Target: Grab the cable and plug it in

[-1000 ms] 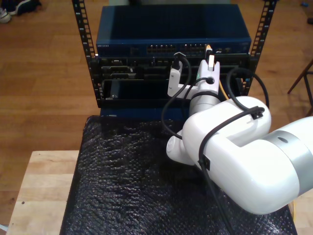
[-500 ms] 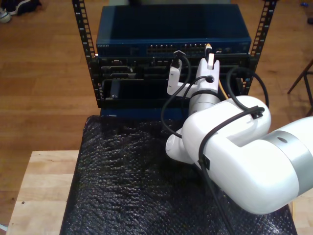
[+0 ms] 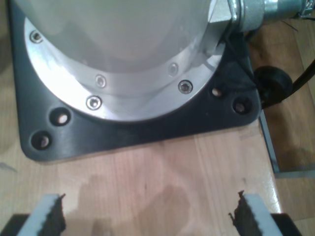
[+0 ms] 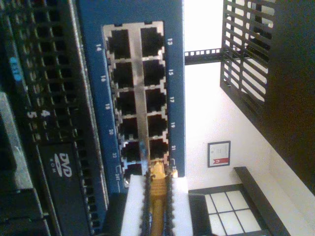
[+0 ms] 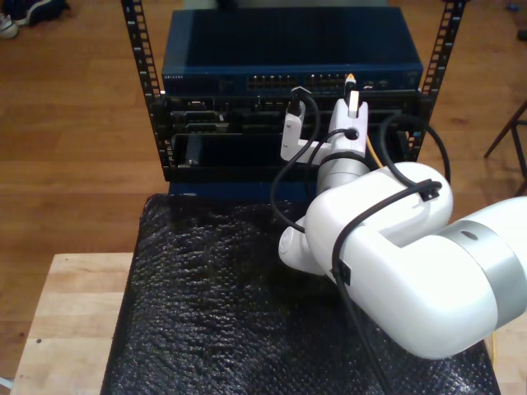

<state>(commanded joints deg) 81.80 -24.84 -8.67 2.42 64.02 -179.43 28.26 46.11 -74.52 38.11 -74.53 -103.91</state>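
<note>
Second wrist view: my second gripper (image 4: 156, 206) is clamping the cable (image 4: 157, 196), its plug apparently touching the blue switch (image 4: 93, 73) ports. My first gripper (image 3: 147, 216) is hanging with fingers apart over a black base plate (image 3: 147, 130).

This looks like a robotics or networking lab set up in a wood-floored room. A black open-frame metal equipment rack (image 5: 148, 90) holds a blue network switch with rows of numbered ports (image 5: 292, 49). In front stands a pale wooden desk (image 5: 70, 321) covered by black bubble-textured padding (image 5: 214, 313), with a white robot arm (image 5: 395, 263) over it.
</note>
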